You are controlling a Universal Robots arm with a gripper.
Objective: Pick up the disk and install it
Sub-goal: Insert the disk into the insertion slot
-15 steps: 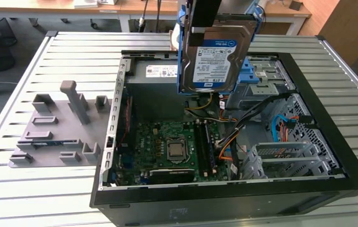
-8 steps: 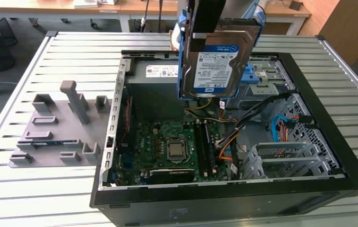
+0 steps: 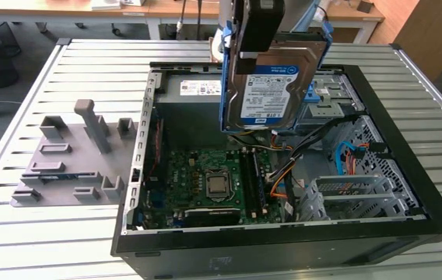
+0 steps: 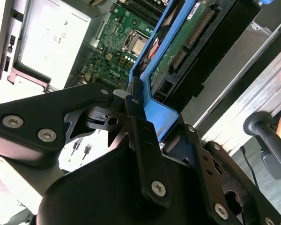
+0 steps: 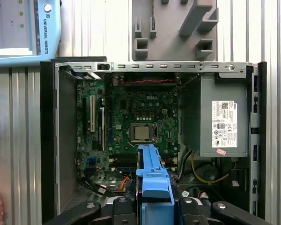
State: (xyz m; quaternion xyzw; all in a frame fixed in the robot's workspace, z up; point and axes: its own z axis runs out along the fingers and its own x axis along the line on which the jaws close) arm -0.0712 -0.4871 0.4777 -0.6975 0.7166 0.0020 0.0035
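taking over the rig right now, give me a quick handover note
End effector: shut on the silver rectangular hard drive in its blue plastic carrier frame, gripping its top edge.
Drive: hangs upright in the air above the open black computer case, on the grey slatted metal table.
Done: pickup.
Left: the drive is not yet seated anywhere in the case.

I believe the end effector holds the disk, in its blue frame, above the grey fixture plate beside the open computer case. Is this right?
Not quite. The end effector holds the disk, in its blue frame, above the open computer case itself, not above the grey fixture plate beside it. The exterior view shows this.
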